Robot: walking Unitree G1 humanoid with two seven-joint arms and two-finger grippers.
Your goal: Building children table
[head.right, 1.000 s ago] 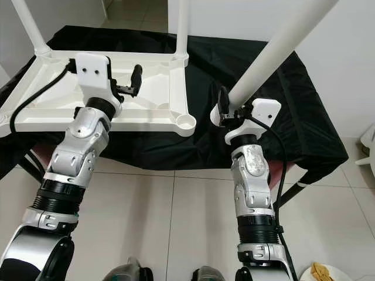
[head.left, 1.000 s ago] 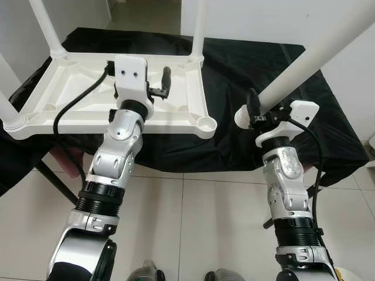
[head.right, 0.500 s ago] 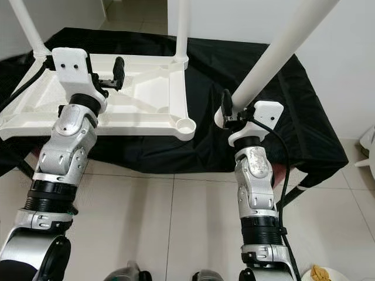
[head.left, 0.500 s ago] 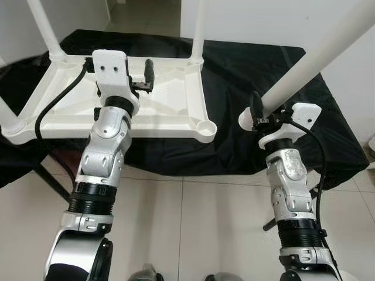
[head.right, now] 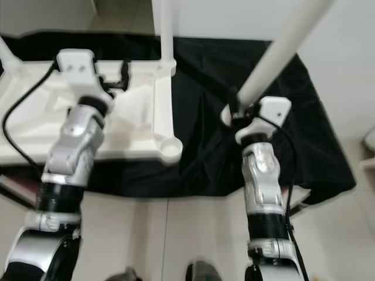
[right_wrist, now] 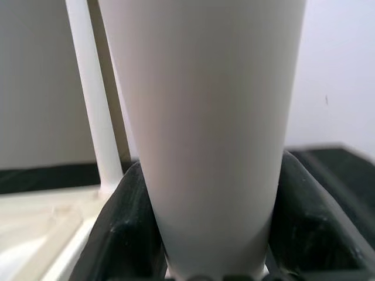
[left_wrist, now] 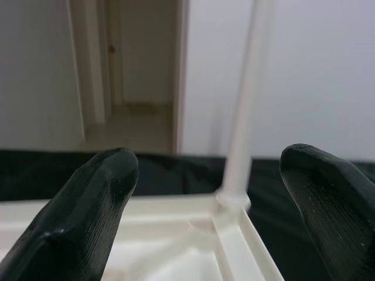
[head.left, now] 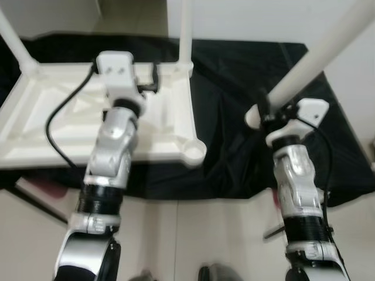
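On the black cloth (head.left: 234, 88) lies the white tabletop (head.left: 53, 123), turned underside up, its ribbed frame facing the ceiling and fitted legs (head.left: 186, 29) rising from its far corners; the near right corner still offers an empty round socket (head.left: 195, 151). Off to the right of that socket, well apart from it, the loose table leg (head.left: 316, 55) slants upward, its lower end clamped between the fingers of the right gripper (head.left: 262, 112) — the right wrist view shows both black pads (right_wrist: 126, 228) pressed against the tube on either side. It looks like hollow moulded plastic: light, stiff and smooth, so likely to slip or swing if held loosely, and a grip close to the foot end, as now, should give the best control for steering it into the socket, though the long free end will lever against the fingers. The tabletop seems rigid but light — it may slide on the cloth when the leg is pushed in, so it probably wants bracing. Over its far middle hovers the left gripper (left_wrist: 211, 193), fingers spread wide and holding nothing.
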